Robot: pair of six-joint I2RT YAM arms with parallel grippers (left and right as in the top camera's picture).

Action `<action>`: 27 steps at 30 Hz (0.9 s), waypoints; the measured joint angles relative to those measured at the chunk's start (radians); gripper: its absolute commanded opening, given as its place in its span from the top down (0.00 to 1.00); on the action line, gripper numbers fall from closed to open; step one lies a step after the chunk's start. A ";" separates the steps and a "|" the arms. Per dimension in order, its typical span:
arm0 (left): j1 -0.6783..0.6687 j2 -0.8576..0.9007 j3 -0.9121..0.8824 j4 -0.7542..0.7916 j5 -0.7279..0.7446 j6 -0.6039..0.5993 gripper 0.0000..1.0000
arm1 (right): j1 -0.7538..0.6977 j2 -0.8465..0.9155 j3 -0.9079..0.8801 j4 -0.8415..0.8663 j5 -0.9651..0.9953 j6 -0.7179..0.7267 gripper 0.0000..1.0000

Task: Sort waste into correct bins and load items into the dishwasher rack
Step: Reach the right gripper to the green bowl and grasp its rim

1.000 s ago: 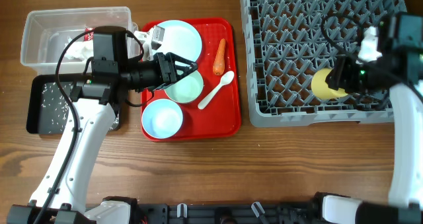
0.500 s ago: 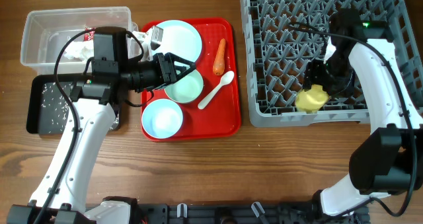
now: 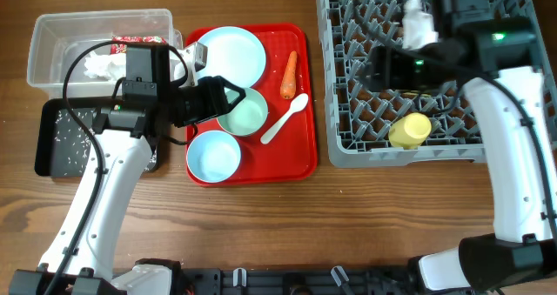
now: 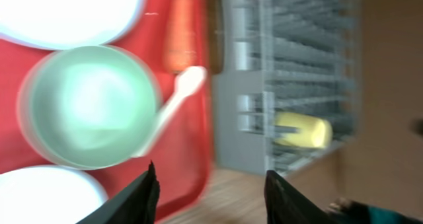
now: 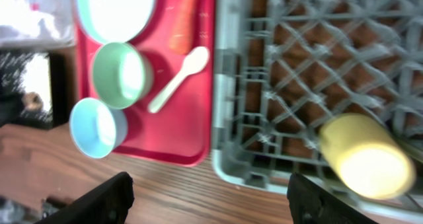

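Note:
My left gripper [image 3: 231,95] is open and empty above the red tray, at the left rim of the pale green bowl [image 3: 246,115]; its fingers [image 4: 211,197] show in the left wrist view with that bowl [image 4: 89,108] ahead. The pale blue plate [image 3: 231,53], blue bowl [image 3: 214,156], carrot [image 3: 288,75] and white spoon [image 3: 285,118] lie on the tray. My right gripper [image 3: 365,71] is open and empty above the grey rack [image 3: 344,147]; its fingers [image 5: 208,197] hold nothing. The yellow cup [image 3: 409,130] stands upside down, tilted, in the rack, also in the right wrist view [image 5: 367,156].
The red serving tray [image 3: 300,160] sits between the bins and the rack. The clear tub [image 3: 52,25] at the back left holds the tissue [image 3: 104,64] and red wrapper [image 3: 130,41]. The black tray [image 3: 45,147] holds rice grains.
My right gripper let go of the yellow cup in the rack and moved up and to the back left. My left gripper drew back slightly to the left.

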 measured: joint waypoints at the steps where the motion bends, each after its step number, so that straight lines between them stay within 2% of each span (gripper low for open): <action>1: 0.000 0.000 0.000 -0.024 -0.044 0.007 0.39 | 0.037 0.001 0.000 0.040 -0.005 0.020 0.25; 6: 0.000 0.000 0.000 -0.126 -0.323 0.022 0.34 | 0.220 0.001 -0.005 0.208 0.015 0.146 0.25; 8: 0.000 0.000 0.000 -0.127 -0.380 0.025 0.31 | 0.285 0.004 -0.032 0.266 0.046 0.197 0.26; 13: 0.000 0.000 0.000 -0.127 -0.433 0.026 0.24 | 0.352 0.103 -0.058 0.341 0.080 0.264 0.26; 19: 0.000 0.000 0.000 -0.149 -0.550 0.024 0.15 | 0.355 0.198 -0.067 0.371 0.080 0.299 0.27; 20: 0.000 0.000 0.000 -0.151 -0.578 0.013 0.13 | 0.355 0.210 -0.067 0.378 0.080 0.303 0.29; 23: 0.004 0.000 0.000 -0.156 -0.655 -0.038 0.10 | 0.355 0.260 -0.067 0.402 0.080 0.323 0.47; 26: 0.048 0.000 0.000 -0.151 -0.697 -0.098 0.00 | 0.355 0.330 -0.067 0.428 0.074 0.339 0.51; 27: 0.076 0.000 0.000 -0.144 -0.706 -0.112 0.00 | 0.355 0.363 -0.067 0.439 0.064 0.340 0.52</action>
